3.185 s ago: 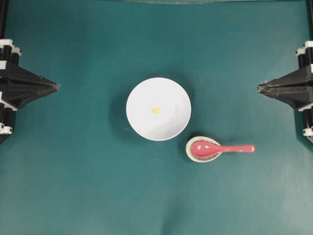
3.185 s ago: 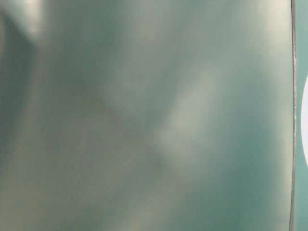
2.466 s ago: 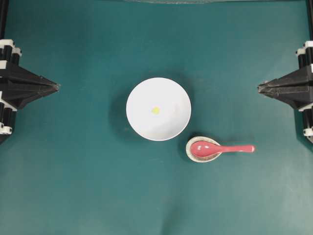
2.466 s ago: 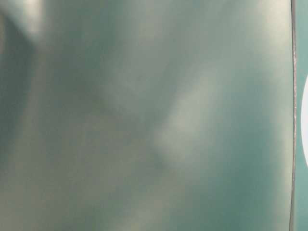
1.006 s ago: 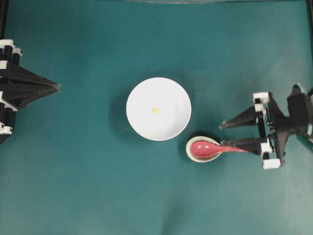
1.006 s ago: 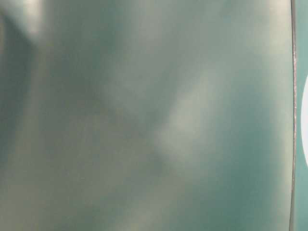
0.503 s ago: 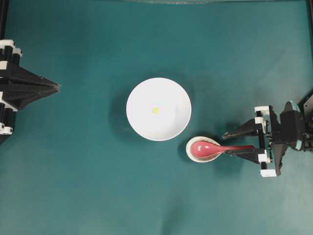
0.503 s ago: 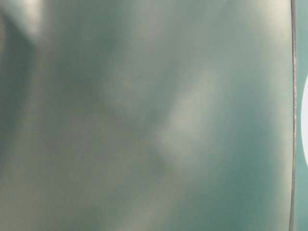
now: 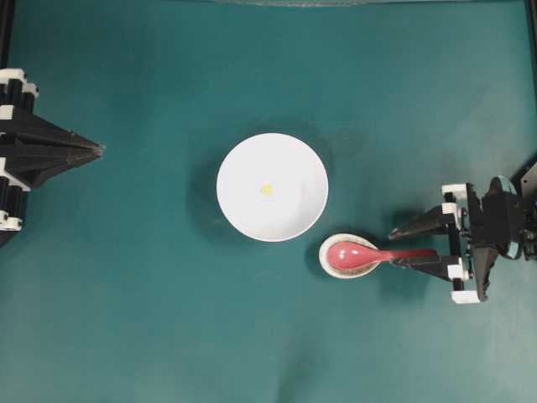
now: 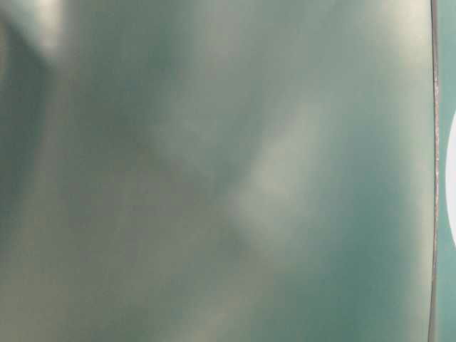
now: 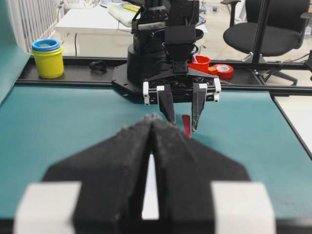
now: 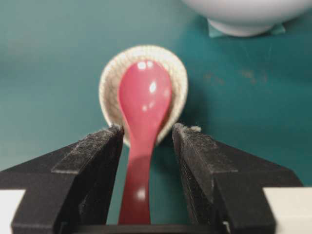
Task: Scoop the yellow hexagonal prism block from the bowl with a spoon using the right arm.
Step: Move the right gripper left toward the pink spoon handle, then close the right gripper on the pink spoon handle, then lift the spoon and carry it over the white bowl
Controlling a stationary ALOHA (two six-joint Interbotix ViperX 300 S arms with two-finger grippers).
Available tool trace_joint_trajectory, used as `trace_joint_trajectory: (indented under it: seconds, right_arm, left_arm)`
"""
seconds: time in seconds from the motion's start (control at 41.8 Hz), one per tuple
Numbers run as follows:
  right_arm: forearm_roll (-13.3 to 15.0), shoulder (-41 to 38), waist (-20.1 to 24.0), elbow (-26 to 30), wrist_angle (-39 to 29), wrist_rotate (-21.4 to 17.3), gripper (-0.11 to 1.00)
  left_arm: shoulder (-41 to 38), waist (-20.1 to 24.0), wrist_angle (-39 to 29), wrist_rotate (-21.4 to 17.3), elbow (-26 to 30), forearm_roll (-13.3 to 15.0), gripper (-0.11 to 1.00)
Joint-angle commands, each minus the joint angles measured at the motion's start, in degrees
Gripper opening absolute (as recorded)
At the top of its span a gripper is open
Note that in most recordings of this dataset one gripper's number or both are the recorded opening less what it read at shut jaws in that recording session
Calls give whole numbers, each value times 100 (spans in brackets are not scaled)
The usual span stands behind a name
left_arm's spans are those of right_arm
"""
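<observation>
The right end effector [image 9: 401,247] stands wide open, holding nothing, astride the spoon [image 9: 373,254] handle, whose long axis runs left toward the bowl [image 9: 272,186].

A teal-covered counter [image 11: 58,126] ends at a black rail [image 11: 73,73]. On that rail sits a stack of yellow and blue cups [image 11: 48,58], with rolls of red tape [image 11: 214,67] further along it. Beyond the rail stand a white table [image 11: 92,22] and a black office chair [image 11: 273,31] on a pale floor.
</observation>
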State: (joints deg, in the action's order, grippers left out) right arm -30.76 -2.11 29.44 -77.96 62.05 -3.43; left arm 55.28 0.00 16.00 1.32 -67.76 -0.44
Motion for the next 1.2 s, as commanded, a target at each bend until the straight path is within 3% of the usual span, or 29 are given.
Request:
trace_joint_trajectory:
  seconds: [0.0, 0.647, 0.766, 0.934, 1.173]
  right_arm:
    - [0, -44, 88, 44, 44, -70, 52]
    - [0, -360, 185, 158, 35, -220, 51]
    - [0, -360, 185, 158, 35, -220, 44]
    - [0, -360, 176, 176, 62, -220, 23]
    - [0, 79, 149, 229, -26, -149, 23]
  left_arm:
    - [-53, 0, 0, 9, 97, -9, 0]
    - [-18, 0, -9, 9, 97, -9, 0]
    - [-26, 9, -18, 9, 97, -9, 0]
    - [-18, 0, -9, 9, 105, -9, 0]
    - [-18, 0, -18, 9, 105, -9, 0]
